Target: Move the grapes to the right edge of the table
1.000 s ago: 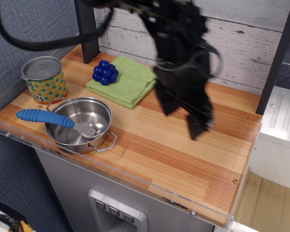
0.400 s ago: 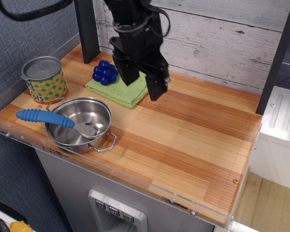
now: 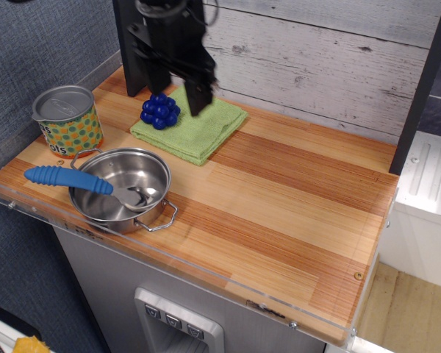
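The grapes, a small cluster of glossy deep-blue balls, lie on the left end of a folded green cloth at the back left of the striped wooden table. My gripper is black and hangs just above and slightly right of the grapes. Its jaws stand open, one finger on the left and one finger on the right. It holds nothing.
A steel pot with a blue-handled spoon stands at the front left. A dotted tin can stands at the left edge. A dark post rises behind the grapes. A clear acrylic rim lines the front.
My gripper has swept from the middle right of the table to the back left, and now hangs over the grapes. The grapes, cloth, pot and can have not moved.
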`<act>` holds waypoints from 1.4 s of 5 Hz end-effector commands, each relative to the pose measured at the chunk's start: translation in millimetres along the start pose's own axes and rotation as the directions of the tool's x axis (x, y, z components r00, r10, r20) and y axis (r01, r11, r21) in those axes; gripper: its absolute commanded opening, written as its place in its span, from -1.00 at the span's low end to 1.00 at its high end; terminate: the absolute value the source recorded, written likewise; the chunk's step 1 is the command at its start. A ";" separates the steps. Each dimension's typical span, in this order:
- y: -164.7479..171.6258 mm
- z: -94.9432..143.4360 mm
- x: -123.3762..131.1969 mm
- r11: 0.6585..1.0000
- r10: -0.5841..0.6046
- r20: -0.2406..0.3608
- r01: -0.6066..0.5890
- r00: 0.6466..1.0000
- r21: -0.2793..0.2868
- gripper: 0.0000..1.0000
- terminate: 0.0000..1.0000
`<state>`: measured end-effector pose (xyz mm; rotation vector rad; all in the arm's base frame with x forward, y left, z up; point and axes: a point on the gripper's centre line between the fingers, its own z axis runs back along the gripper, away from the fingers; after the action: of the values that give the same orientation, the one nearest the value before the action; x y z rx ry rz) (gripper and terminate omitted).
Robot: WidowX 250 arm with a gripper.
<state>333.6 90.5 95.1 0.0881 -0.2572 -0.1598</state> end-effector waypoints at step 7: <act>65.4 -44.5 16.0 1.000 -0.005 0.123 0.005 0.992 -0.004 1.00 -1.00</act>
<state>367.0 151.8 45.3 0.0492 -0.3387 -0.1634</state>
